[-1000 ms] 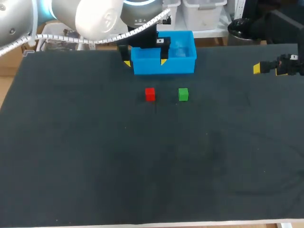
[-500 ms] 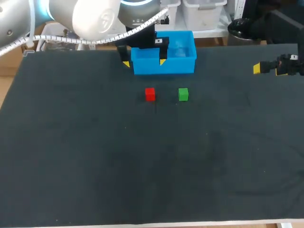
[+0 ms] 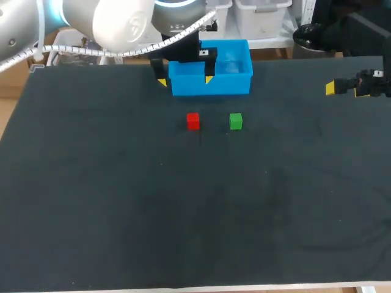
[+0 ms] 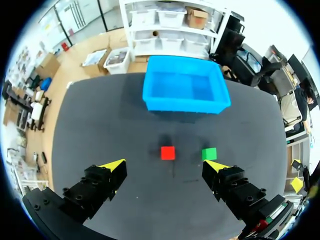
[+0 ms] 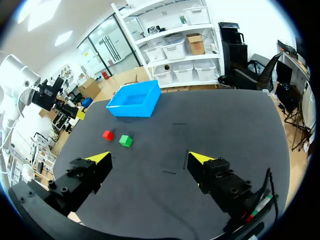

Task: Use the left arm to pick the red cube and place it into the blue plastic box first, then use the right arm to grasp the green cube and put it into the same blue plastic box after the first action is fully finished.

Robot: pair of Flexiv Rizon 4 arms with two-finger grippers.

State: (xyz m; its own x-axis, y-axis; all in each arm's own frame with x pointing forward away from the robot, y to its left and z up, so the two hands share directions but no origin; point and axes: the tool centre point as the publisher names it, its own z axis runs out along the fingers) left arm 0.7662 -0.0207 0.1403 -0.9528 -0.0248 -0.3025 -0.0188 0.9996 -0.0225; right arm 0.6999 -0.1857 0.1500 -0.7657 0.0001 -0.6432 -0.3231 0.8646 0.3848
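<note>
- My left hand (image 4: 165,165) is released: its two yellow-tipped fingers stand wide apart with nothing between them.
- In the head view this left hand (image 3: 186,80) hangs at the far side of the counter, in front of the near wall of the blue plastic box (image 3: 229,83), with the white arm coming in from the left corner.
- Seen from the left wrist, the small red cube (image 4: 168,152) lies on the counter just ahead of the gap between the fingers, touched by neither.
- The small green cube (image 4: 209,153) sits beside it, just ahead of one fingertip, apart from it.
- Beyond both cubes stands the blue box (image 4: 185,105), open on top, its inside looking bare.
- My right hand (image 5: 150,158) is released too, fingers spread and holding nothing.
- In the head view the right hand (image 3: 333,88) is out by the counter's right edge, well apart from the cubes.
- From the right wrist, the green cube (image 5: 125,141) and red cube (image 5: 108,134) lie near each other, apart, far ahead of the fingers, the blue box (image 5: 132,109) past them.
- The red cube (image 3: 193,121) and green cube (image 3: 236,121) rest side by side on the dark counter (image 3: 183,213), near the box's front wall, outside it.
</note>
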